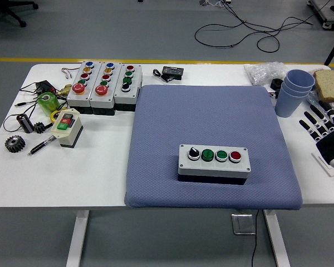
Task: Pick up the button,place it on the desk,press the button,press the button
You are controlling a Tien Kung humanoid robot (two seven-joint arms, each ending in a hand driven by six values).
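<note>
Four-button control box [214,162] sits on the blue-grey mat [211,111], toward its near edge, long axis running left-right across the view, buttons facing up. Right robot hand [325,133] is over the bare tabletop [100,172] at the right edge, fingers spread and holding nothing; the box lies to its left and slightly nearer the robot, well apart. Left arm not visible, so the right robot hand is judged the one placed to reach, travelling leftward toward the mat's right border.

Beyond your white surface [39,183] you see grey floor [100,28], a yellow line [156,60] across it, black cables [250,33] looping, and a chair base [11,11] top left.
</note>
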